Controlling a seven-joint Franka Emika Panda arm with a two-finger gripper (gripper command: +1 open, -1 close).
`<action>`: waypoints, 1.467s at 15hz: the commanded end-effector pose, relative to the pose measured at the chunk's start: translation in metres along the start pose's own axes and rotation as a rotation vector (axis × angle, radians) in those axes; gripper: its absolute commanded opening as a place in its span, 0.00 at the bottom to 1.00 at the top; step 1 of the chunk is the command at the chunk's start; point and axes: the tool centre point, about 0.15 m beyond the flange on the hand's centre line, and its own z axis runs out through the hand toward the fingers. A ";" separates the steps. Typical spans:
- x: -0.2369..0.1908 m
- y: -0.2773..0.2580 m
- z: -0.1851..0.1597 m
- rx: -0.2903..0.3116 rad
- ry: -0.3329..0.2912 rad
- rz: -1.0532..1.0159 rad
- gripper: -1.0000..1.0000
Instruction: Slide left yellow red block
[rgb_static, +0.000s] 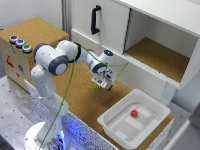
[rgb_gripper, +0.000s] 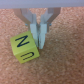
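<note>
The block is a small yellow-green cube (rgb_gripper: 25, 48) with the black letters N and U on its faces, lying on the cork surface. In the exterior view it (rgb_static: 95, 85) shows just to the exterior view's left of my gripper (rgb_static: 102, 83). In the wrist view my gripper (rgb_gripper: 39, 38) is low over the cork. Its two fingers are close together with nothing between them. One fingertip (rgb_gripper: 42, 41) stands right against the cube's side. A small red cube (rgb_static: 134, 113) lies inside the white tray (rgb_static: 114, 114), apart from the gripper.
A white cabinet with a black handle (rgb_static: 94, 19) and an open cork-lined compartment (rgb_static: 160, 57) stands behind. A cork box with coloured buttons (rgb_static: 20, 43) stands at the exterior view's left. The arm's base (rgb_static: 47, 135) is at the front.
</note>
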 end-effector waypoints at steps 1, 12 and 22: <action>0.014 -0.036 -0.002 -0.013 -0.062 0.021 0.00; 0.020 -0.068 -0.006 -0.008 -0.047 -0.003 0.00; -0.019 0.003 -0.009 -0.068 0.108 0.073 0.00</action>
